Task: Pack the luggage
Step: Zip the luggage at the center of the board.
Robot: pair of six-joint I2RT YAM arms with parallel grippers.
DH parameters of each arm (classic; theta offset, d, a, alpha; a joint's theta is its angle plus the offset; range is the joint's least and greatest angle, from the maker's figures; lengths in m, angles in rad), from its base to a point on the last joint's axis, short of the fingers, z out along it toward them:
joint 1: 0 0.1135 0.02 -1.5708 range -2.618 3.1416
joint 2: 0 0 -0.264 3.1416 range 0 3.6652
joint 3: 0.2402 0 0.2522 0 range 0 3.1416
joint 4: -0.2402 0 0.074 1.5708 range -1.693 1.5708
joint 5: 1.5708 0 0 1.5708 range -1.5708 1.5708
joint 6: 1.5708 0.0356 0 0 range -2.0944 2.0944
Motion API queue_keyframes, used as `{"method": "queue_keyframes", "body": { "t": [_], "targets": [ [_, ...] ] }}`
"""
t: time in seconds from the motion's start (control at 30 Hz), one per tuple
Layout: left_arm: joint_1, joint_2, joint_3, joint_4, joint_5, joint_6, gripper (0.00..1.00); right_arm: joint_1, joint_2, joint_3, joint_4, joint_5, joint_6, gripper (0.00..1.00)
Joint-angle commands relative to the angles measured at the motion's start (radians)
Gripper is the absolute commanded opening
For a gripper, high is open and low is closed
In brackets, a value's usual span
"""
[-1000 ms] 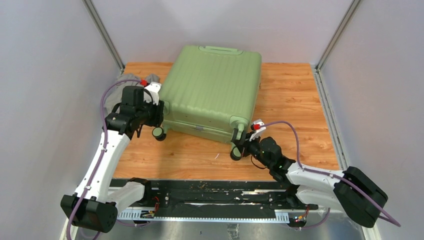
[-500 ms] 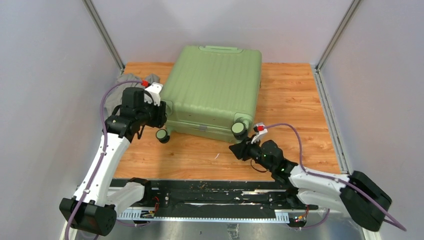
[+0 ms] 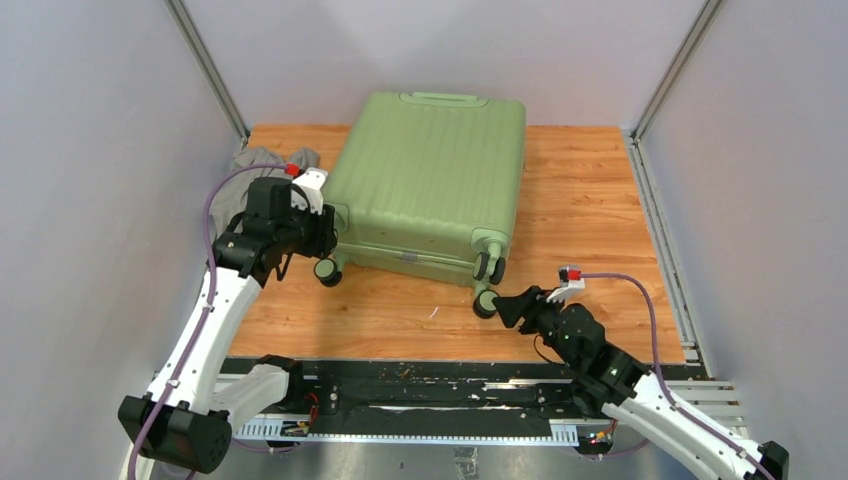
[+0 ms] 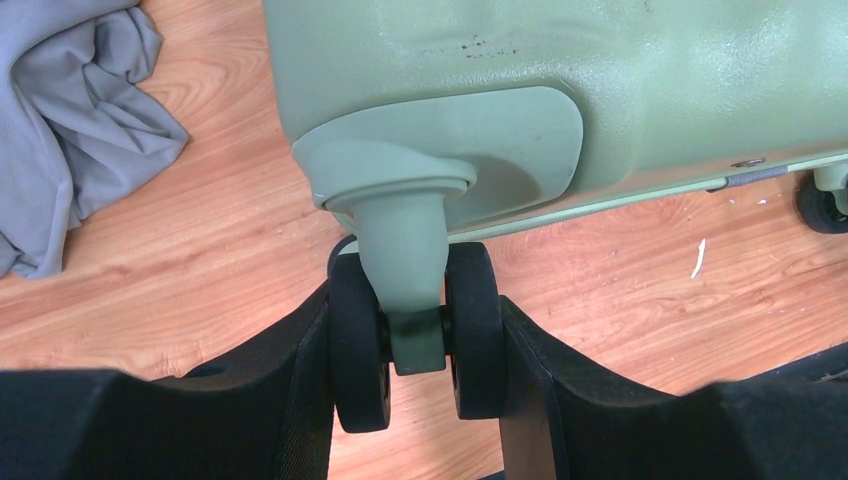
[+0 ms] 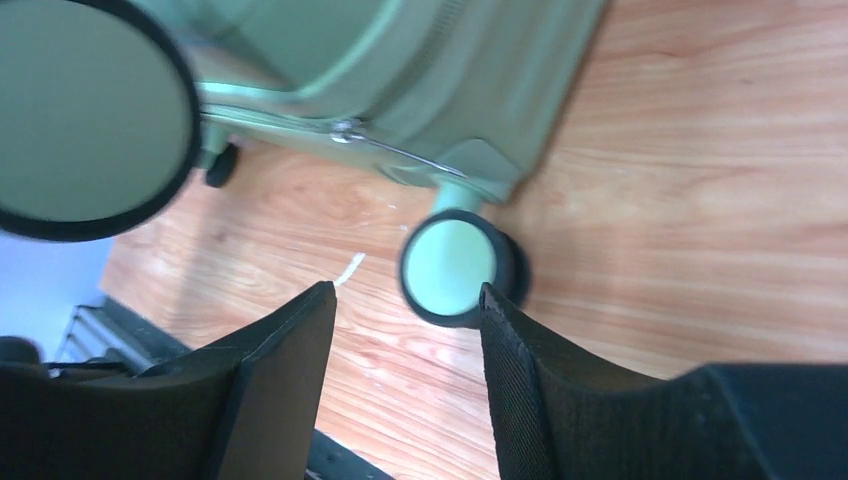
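Luggage (image 3: 425, 190) lies shut and flat on the table (image 3: 590, 200), ahead of both arms. My left end effector (image 4: 415, 335) is clamped on its left corner wheel (image 4: 473, 330), one finger pressed to each side; a grey cloth (image 4: 70, 120) lies just to its left. My right end effector (image 5: 407, 300) has its fingers apart and holds nothing, with the right corner wheel (image 5: 450, 262) just beyond its tips. Bare wood runs rightward from it to the table's edge.

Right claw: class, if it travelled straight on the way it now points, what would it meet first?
The right claw would probably meet a wheel of the luggage first, just beyond its open jaws; exact depth is unclear.
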Motion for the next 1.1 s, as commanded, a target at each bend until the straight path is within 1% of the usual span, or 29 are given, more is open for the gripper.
{"method": "queue_keyframes", "body": {
  "t": [0.0,0.1,0.2,0.27,0.37,0.43,0.5,0.57,0.7,0.77,0.9,1.07],
  "targets": [
    [-0.043,-0.059,0.001,0.079,0.164,0.080,0.00,-0.057,0.008,0.089,-0.220,0.063,0.019,0.58],
    [-0.043,-0.071,0.002,0.072,0.160,0.087,0.00,-0.115,0.120,0.226,-0.376,0.115,0.054,0.56],
    [-0.043,-0.076,0.004,0.066,0.164,0.090,0.00,-0.204,0.297,0.363,-0.432,0.113,0.024,0.56],
    [-0.043,-0.080,-0.001,0.064,0.167,0.092,0.00,-0.308,0.417,0.435,-0.415,0.054,-0.014,0.55],
    [-0.043,-0.094,-0.014,0.056,0.177,0.096,0.00,-0.478,0.590,0.520,-0.315,-0.102,-0.072,0.52],
    [-0.043,-0.100,-0.018,0.049,0.184,0.101,0.00,-0.552,0.716,0.581,-0.249,-0.164,-0.101,0.50],
    [-0.043,-0.101,-0.023,0.043,0.196,0.103,0.00,-0.599,0.851,0.653,-0.192,-0.196,-0.127,0.48],
    [-0.043,-0.102,-0.027,0.038,0.208,0.100,0.00,-0.622,0.990,0.744,-0.166,-0.242,-0.155,0.45],
    [-0.050,-0.096,-0.028,0.038,0.243,0.097,0.00,-0.624,1.236,0.953,-0.163,-0.433,-0.192,0.39],
    [-0.059,-0.092,-0.030,0.037,0.255,0.098,0.00,-0.615,1.340,1.057,-0.178,-0.496,-0.193,0.35],
    [-0.095,-0.084,-0.042,0.039,0.262,0.105,0.00,-0.581,1.471,1.212,-0.185,-0.553,-0.204,0.33],
    [-0.166,-0.040,-0.054,0.041,0.278,0.096,0.00,-0.531,1.584,1.388,-0.194,-0.616,-0.226,0.31]
  ]
}}
